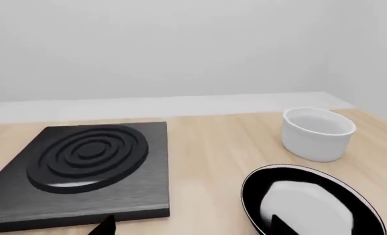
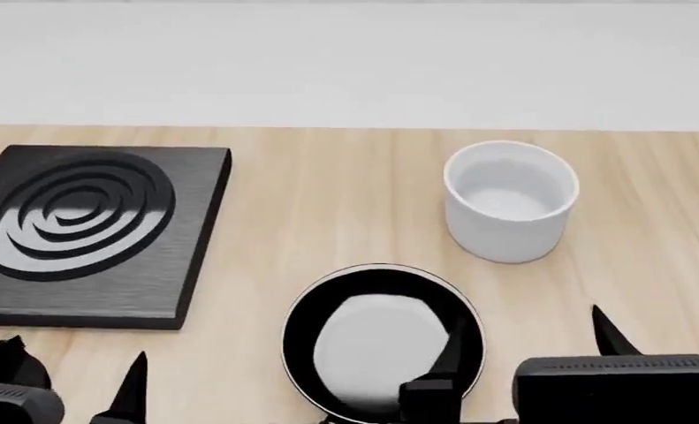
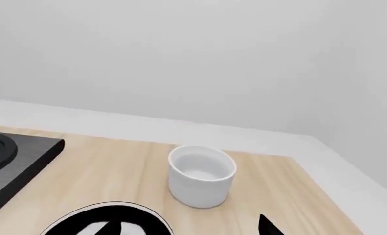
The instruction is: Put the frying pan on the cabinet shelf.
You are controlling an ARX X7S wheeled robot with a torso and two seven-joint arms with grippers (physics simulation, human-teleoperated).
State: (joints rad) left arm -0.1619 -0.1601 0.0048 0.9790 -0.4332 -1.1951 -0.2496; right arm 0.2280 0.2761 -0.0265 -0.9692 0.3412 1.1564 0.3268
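Black and glossy, the frying pan (image 2: 383, 344) sat flat on the pale wooden counter (image 2: 325, 203) at the near edge of the head view, right in front of you. Its thin pale rim ringed a shiny inside that caught a broad white reflection. The long handle could not be seen; it ran off the bottom of the picture or hid behind your arm.

Your right gripper (image 2: 524, 340) hung low at the pan's right side with its two dark fingers spread wide apart. One fingertip (image 2: 450, 349) showed over the pan's right rim, the other (image 2: 609, 331) stood out over bare wood. Whether the inner finger touched the pan you could not tell. It held nothing.

Your left gripper (image 2: 72, 375) waited at the near left corner, near the front edge of the square black stove plate (image 2: 90, 230) with its ring grooves. Only parts of it showed, and whether it was spread or pressed together could not be told.

Behind the pan and to its right stood a white round cup (image 2: 511, 200), upright and apart from it.

No cabinet or shelf appeared in any view. Judged from this, the task was at its start: the pan was not yet grasped, and lifting, carrying and setting it on the shelf all remained.
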